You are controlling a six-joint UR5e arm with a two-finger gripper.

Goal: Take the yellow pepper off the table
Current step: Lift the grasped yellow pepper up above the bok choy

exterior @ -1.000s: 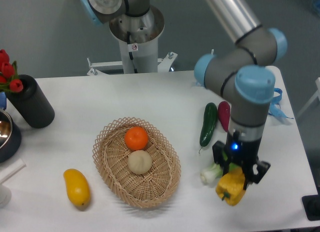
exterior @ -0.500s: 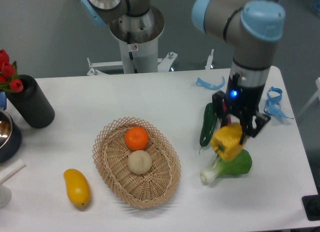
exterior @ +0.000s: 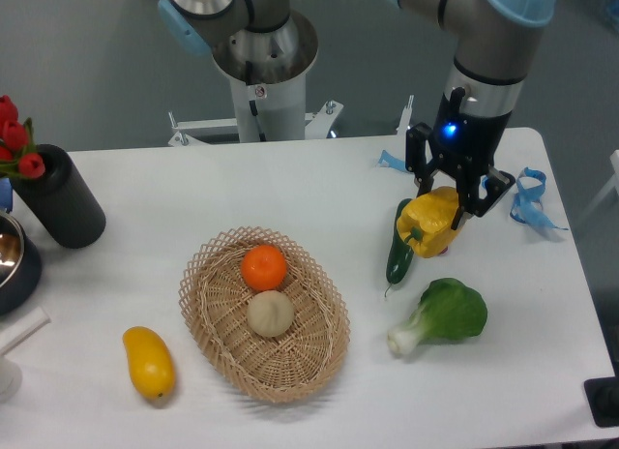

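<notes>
Up at 2 o'clock over the table [exterior: 290, 183], we've got the yellow pepper [exterior: 428, 224] in the air.

We see the gripper [exterior: 453, 198] clamped on the pepper's top, jaws closed around it, and it hangs clear of the surface, right in front of the green cucumber [exterior: 397, 248] from this angle. A second ago the pepper sat low at 4 o'clock, down over the bok choy [exterior: 443, 315]; since then the arm has climbed and swung back, and the bok choy is fully uncovered now. So to us the pick looks basically done, as long as the grip holds. The basket [exterior: 264, 314] with its orange [exterior: 264, 267] and the mango [exterior: 148, 362] at 7 o'clock haven't budged.
</notes>
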